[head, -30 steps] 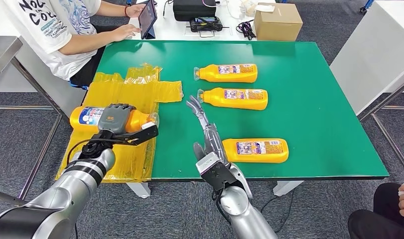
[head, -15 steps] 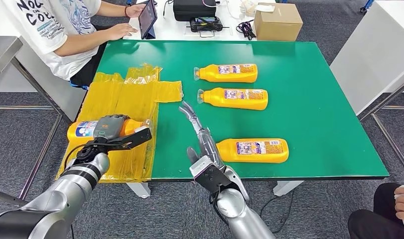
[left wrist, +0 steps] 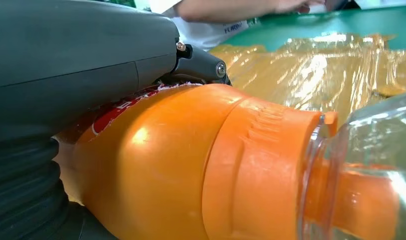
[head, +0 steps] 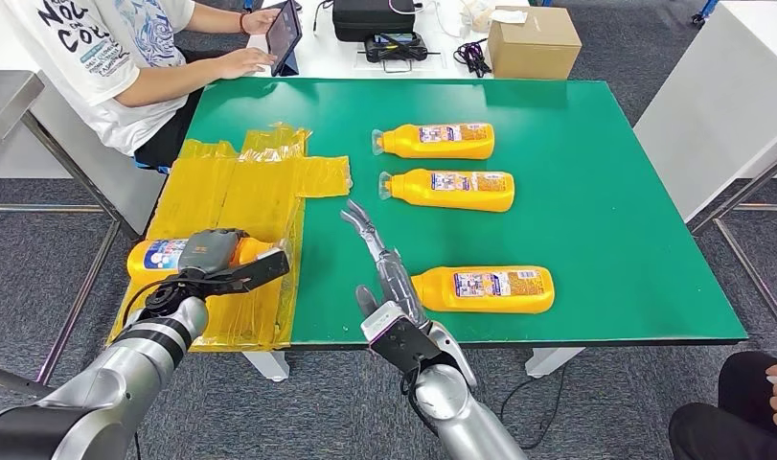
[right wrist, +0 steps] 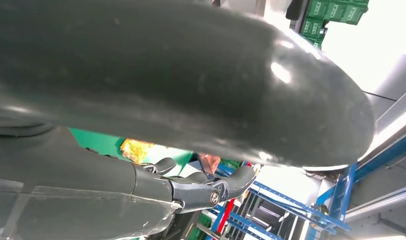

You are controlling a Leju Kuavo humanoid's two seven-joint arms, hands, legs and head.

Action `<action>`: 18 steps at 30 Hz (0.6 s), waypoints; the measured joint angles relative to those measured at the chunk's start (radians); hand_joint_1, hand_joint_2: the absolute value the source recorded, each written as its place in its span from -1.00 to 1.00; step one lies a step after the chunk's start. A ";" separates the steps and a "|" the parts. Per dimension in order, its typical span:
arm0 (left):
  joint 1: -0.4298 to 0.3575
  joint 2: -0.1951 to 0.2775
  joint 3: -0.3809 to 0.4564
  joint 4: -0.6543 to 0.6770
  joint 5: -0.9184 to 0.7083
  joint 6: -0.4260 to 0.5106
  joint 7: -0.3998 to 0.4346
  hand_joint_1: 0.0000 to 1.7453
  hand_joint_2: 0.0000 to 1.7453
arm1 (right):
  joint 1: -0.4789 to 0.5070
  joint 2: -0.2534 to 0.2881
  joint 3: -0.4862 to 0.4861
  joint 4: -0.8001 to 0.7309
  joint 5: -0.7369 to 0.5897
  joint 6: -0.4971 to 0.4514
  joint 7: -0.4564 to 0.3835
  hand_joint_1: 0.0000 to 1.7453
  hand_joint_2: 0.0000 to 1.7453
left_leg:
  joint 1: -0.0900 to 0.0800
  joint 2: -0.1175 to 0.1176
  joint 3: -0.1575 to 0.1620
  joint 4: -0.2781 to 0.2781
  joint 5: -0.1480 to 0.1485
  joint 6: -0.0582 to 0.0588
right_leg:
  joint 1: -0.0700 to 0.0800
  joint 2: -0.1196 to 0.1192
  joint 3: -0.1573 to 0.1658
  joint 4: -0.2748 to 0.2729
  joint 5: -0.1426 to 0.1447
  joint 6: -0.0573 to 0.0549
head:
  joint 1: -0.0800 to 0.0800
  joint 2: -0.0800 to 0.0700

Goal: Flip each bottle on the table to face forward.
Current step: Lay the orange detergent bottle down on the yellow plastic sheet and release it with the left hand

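The left robot hand (head: pixel 215 251) grips an orange bottle (head: pixel 164 255) around its middle, holding it on its side at the near left corner of the green counter (head: pixel 605 220), over a sheet of crinkled yellow plastic (head: pixel 240 192) that hangs over the counter's left edge. The bottle's blue and white label faces up and its clear cap points toward the middle of the counter. In the left wrist view the grey palm lies pressed along the bottle's orange shoulder (left wrist: pixel 190 165), with the clear cap (left wrist: pixel 371 170) close to the camera.

The right robot hand (head: pixel 379 254) stands over the near edge of the counter with its fingers stretched out straight and slightly apart, pointing away from the robot; it holds nothing. Its fingertips reach toward the gap between the plastic sheet and the bottles lying farther back.

Three more orange bottles lie on their sides on the green surface, caps pointing left and labels up. The nearest bottle (head: pixel 485 289) lies just beside the right robot hand's wrist. The middle bottle (head: pixel 449 190) and the far bottle (head: pixel 435 141) lie parallel to each other, farther back.

A person in a white shirt (head: pixel 97 48) sits at the far left corner, touching a tablet (head: pixel 282 34). A cardboard box (head: pixel 533 40) stands beyond the far edge.
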State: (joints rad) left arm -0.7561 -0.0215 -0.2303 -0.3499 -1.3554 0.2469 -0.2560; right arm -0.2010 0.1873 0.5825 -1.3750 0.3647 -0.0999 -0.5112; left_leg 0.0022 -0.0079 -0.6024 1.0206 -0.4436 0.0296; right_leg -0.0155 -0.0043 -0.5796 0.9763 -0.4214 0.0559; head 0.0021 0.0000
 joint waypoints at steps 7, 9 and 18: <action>0.003 0.000 0.005 0.004 0.032 -0.056 -0.013 -1.00 1.00 | -0.003 0.000 0.000 0.009 -0.002 0.000 0.000 -1.00 -1.00 | 0.000 0.000 0.001 0.000 0.000 0.000 | 0.000 0.000 0.000 0.000 0.000 0.000 | 0.000 0.000; 0.004 0.000 0.015 0.004 0.062 -0.075 -0.035 -1.00 1.00 | -0.003 0.000 0.000 0.012 -0.005 -0.002 0.000 -1.00 -1.00 | 0.000 0.000 0.001 0.000 0.000 0.000 | 0.000 0.000 0.001 0.000 0.000 0.000 | 0.000 0.000; -0.009 -0.002 0.068 0.003 0.185 -0.250 -0.131 -1.00 1.00 | -0.014 0.001 -0.001 0.030 -0.013 -0.006 0.000 -1.00 -1.00 | -0.001 -0.002 0.006 0.000 0.000 0.000 | -0.001 -0.002 0.006 0.000 -0.001 -0.001 | 0.000 0.000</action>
State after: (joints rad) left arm -0.7651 -0.0238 -0.1622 -0.3470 -1.1702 -0.0035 -0.3873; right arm -0.2152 0.1885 0.5818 -1.3449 0.3513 -0.1062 -0.5116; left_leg 0.0016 -0.0102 -0.5962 1.0203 -0.4432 0.0291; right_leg -0.0165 -0.0065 -0.5736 0.9763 -0.4219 0.0553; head 0.0020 0.0000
